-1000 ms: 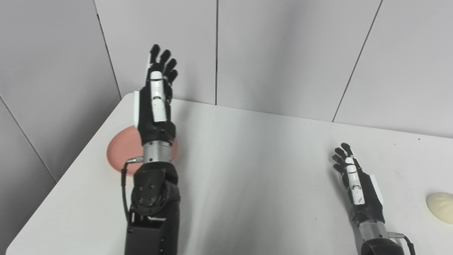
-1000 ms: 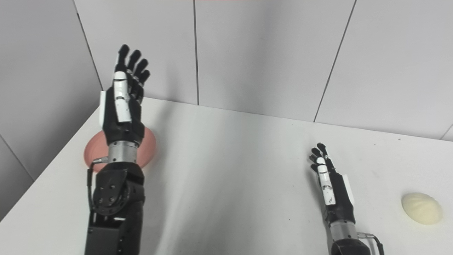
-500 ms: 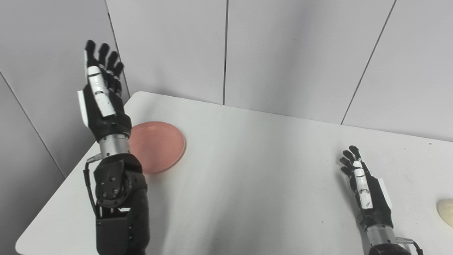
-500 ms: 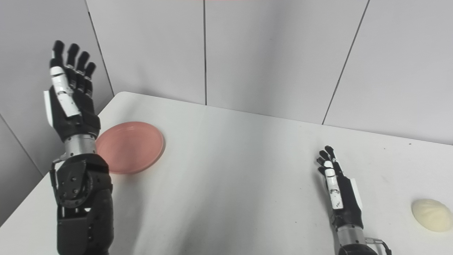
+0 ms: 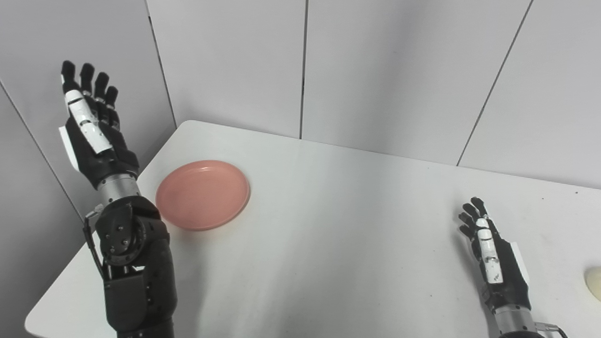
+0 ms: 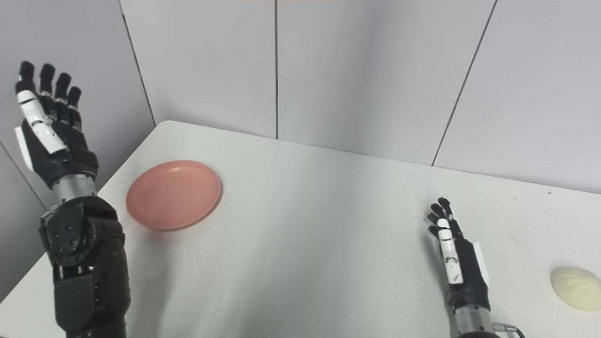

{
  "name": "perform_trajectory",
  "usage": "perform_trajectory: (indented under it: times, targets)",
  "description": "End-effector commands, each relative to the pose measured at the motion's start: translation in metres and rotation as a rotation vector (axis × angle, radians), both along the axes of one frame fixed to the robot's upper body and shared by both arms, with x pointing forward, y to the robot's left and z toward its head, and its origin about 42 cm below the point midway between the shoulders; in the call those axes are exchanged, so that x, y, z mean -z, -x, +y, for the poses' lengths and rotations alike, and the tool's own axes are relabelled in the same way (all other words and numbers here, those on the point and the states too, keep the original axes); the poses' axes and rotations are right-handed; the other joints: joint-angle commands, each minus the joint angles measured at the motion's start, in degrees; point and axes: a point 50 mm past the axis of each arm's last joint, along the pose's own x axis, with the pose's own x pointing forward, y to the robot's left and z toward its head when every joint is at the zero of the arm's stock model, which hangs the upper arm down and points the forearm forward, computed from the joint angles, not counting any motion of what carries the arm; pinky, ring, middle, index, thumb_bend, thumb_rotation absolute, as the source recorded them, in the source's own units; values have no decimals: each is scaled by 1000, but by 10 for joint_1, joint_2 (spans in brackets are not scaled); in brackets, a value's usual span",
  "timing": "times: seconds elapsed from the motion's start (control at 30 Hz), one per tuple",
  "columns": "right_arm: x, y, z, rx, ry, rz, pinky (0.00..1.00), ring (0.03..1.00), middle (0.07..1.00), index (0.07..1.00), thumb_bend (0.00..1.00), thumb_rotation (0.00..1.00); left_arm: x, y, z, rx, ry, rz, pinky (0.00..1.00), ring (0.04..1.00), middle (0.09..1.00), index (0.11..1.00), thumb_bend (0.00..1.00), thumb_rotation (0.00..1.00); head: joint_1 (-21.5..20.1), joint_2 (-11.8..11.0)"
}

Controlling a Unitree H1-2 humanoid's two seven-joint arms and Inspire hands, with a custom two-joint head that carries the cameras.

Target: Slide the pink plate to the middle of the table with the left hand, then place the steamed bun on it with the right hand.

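A round pink plate (image 5: 203, 194) lies empty on the white table (image 5: 338, 225) near its left edge. My left hand (image 5: 91, 126) is raised well above the table's left edge, fingers straight up and apart, holding nothing; it stands to the left of the plate and apart from it. My right hand (image 6: 454, 263) is open and empty, low over the table at the right. The cream steamed bun (image 6: 576, 288) lies on the table to the right of the right hand, apart from it; only its edge (image 5: 594, 282) shows in the left eye view.
Grey wall panels (image 5: 375, 70) stand close behind the table's far edge and along its left side. The table's rounded far-left corner (image 5: 188, 126) and left edge are near the raised left arm.
My left arm has swung left, from in front of the plate to beyond the table's left edge, uncovering the plate. The camera has also shifted. The right hand and bun stay put.
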Motion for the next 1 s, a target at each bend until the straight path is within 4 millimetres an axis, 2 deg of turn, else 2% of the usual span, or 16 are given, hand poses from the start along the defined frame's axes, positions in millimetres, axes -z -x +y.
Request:
perform_trajectory:
  times: [0.0, 0.13, 0.47, 0.7, 0.97]
  targets:
    - [16, 13, -9, 25, 9, 52, 934, 922, 932, 951, 174, 1000, -21, -2, 10, -10, -36, -99, 948, 928, 940, 941, 442, 1000, -1, 2]
    - [16, 13, -10, 21, 7, 49, 942, 927, 936, 955, 174, 1000, -13, -5, 23, -17, -16, -93, 956, 928, 932, 937, 450, 1000, 1, 4]
    - [14, 14, -10, 21, 7, 47, 954, 932, 942, 963, 164, 1000, -5, -8, 36, 10, 3, -56, 930, 917, 930, 932, 440, 1000, 2, 12]
    - [11, 15, -9, 21, 9, 53, 947, 929, 942, 961, 152, 1000, 4, -11, 43, 40, 13, -7, 863, 866, 880, 880, 423, 1000, 8, 17]
    - [10, 15, -9, 20, 3, 45, 941, 924, 942, 960, 144, 1000, 30, -22, 55, 52, 33, 77, 862, 856, 865, 859, 403, 1000, 9, 19]
